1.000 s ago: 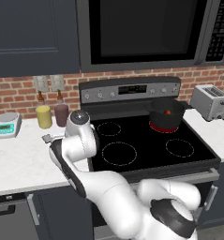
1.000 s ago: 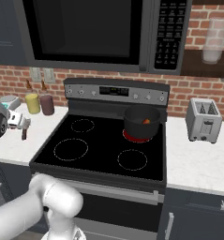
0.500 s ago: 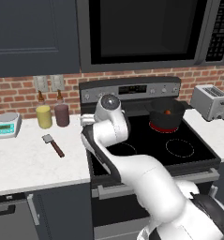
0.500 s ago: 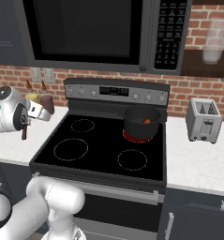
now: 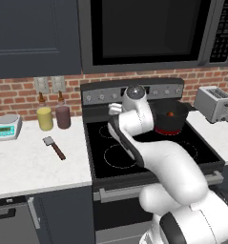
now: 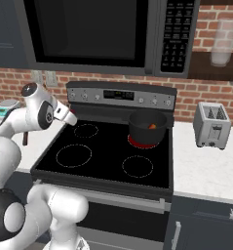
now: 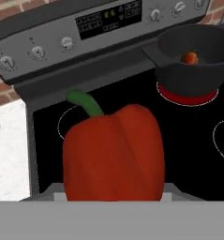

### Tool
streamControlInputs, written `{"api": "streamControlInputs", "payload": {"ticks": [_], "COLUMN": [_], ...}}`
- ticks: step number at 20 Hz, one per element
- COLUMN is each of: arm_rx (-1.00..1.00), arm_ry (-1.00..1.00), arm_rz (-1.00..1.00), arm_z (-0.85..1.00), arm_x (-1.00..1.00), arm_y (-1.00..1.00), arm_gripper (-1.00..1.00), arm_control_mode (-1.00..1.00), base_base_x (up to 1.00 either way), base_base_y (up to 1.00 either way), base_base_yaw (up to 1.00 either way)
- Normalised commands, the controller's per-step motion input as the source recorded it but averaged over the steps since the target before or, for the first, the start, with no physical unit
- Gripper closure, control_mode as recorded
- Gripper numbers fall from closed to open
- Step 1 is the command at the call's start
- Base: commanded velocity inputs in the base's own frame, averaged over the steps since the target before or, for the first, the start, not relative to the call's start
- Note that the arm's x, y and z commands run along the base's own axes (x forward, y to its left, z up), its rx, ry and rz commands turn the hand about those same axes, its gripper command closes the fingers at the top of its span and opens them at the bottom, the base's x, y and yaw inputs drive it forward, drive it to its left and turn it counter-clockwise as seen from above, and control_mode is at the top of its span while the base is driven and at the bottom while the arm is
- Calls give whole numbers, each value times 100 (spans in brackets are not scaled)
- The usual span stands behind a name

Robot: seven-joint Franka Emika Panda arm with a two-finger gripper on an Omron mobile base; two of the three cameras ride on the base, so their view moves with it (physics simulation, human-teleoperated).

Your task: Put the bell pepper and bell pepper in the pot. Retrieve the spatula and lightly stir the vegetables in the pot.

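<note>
Hand (image 7: 114,199) grips dark orange-red bell pepper w/ green stem (image 7: 114,159) above stove; 1 red pepper (image 7: 190,58) already in round dark pot (image 7: 193,70). Best approach: centre over rim before release.

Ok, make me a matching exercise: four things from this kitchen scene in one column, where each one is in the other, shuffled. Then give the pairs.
Things:
1. pot
2. spatula
3. toaster
4. larger pepper

Places:
A. on the white counter left of the stove, near the two jars
B. right in front of the hand camera, over the stove
C. on the back right burner, which glows red
D. on the counter right of the stove

Pairs: 1-C, 2-A, 3-D, 4-B
</note>
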Motion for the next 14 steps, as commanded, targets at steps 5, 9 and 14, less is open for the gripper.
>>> {"api": "streamControlInputs", "payload": {"ticks": [5,9,14], "arm_rx": [4,0,0], "arm_ry": [0,0,0], "arm_rz": [-13,-9,-3], "arm_z": [-7,0,0], "arm_x": [13,25,46], "arm_y": [-100,-100,-98], "arm_gripper": [100,100,100], "arm_control_mode": [-100,-100,-100], "base_base_x": [0,0,0], "base_base_y": [0,0,0], "base_base_yaw": [0,0,0]}}
